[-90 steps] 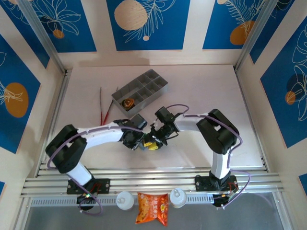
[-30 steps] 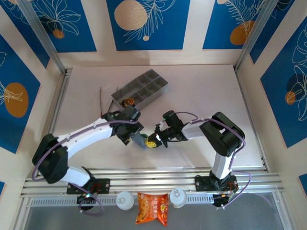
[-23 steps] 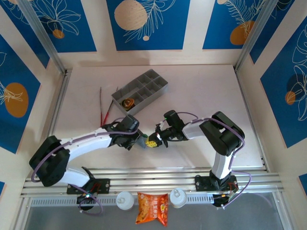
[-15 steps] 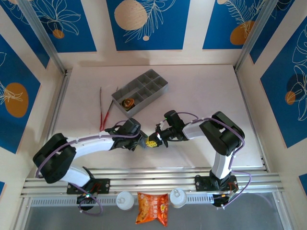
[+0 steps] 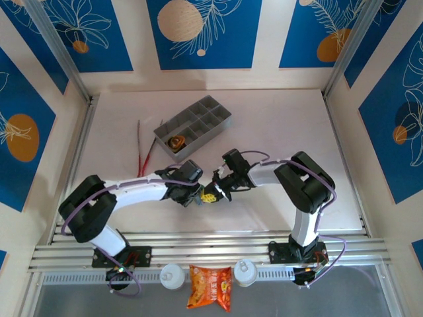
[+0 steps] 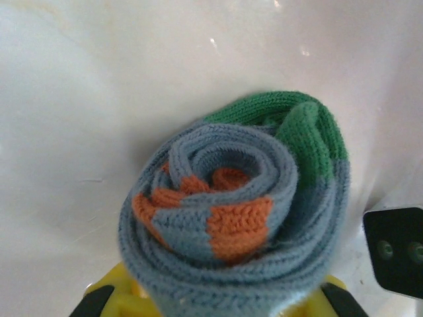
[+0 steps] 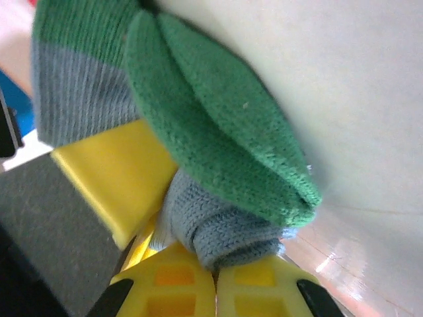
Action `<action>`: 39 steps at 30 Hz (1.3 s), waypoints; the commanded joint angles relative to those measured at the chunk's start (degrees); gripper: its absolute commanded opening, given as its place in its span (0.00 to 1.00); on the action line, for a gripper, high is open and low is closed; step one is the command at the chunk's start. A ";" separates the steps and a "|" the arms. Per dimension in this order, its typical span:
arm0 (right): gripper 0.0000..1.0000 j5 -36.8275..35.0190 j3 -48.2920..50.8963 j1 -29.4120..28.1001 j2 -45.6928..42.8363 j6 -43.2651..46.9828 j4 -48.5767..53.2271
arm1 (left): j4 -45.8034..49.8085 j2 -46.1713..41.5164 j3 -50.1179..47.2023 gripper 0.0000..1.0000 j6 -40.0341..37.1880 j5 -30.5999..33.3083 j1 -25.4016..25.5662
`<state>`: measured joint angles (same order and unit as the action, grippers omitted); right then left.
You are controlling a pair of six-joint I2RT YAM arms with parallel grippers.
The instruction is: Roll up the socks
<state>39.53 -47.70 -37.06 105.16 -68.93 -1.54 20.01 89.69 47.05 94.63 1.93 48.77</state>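
The grey-blue sock (image 6: 231,211) is seen wound into a tight, thick spiral of ribbed knit, with orange cuff patches at its core and the green toe wrapped over the outer turn. It is held just above the glossy white tabletop (image 5: 277,132), near the middle, between the two arms. The left end effector (image 6: 211,300) is clamped on the roll, a yellow plastic finger (image 6: 109,300) being pressed against each side of its lower edge. The right end effector (image 7: 215,290) is closed almost completely, its two ribbed yellow pads nearly touching and a small fold of grey-blue knit pinched at their tips; the soft, rounded green toe is draped over them. Behind the arms, a grey compartment tray (image 5: 221,121) of rigid plastic is set at an angle on the tabletop, and a brown sock (image 5: 177,142), already coiled into a small roll, is lodged in one of its near compartments.
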 commanded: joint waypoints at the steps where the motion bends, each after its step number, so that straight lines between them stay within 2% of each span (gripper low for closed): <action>1: 0.21 -15.43 -2.06 -1.57 -0.85 8.07 22.28 | 26.92 3.56 -2.03 0.00 0.99 -5.64 1.68; 3: 0.28 -16.83 -1.31 -2.47 -6.26 9.11 22.11 | 29.93 3.68 -0.29 0.00 1.15 -5.23 1.61; 6: 0.34 -17.82 3.00 -2.73 -14.18 7.16 17.57 | 31.01 5.72 1.96 0.00 1.80 -6.22 0.90; 11: 0.38 -17.56 9.46 -4.65 -21.15 0.91 6.23 | 34.17 12.79 9.38 0.00 0.79 -8.22 -1.14; 20: 0.42 -18.51 9.56 -9.26 -15.44 -5.79 -7.09 | 39.05 25.27 21.28 0.00 -2.08 -10.37 -3.16; 30: 0.42 -18.69 8.46 -9.31 -9.13 -9.52 -12.36 | 40.19 30.55 27.53 0.00 -5.09 -9.75 -3.60; 33: 0.37 -18.93 9.09 -8.61 -7.63 -10.99 -13.75 | 38.96 30.27 27.14 0.00 -5.31 -10.01 -3.55; 36: 0.24 -20.32 10.13 -7.77 -6.55 -13.32 -13.55 | 37.98 28.48 26.15 0.00 -5.51 -9.68 -3.58; 39: 0.04 -21.75 11.51 -6.78 -6.18 -16.20 -10.46 | 36.09 24.94 24.33 0.00 -5.88 -9.06 -3.59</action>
<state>24.86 -37.71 -45.10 96.20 -81.38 -14.74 59.90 111.57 76.36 89.49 -9.23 44.58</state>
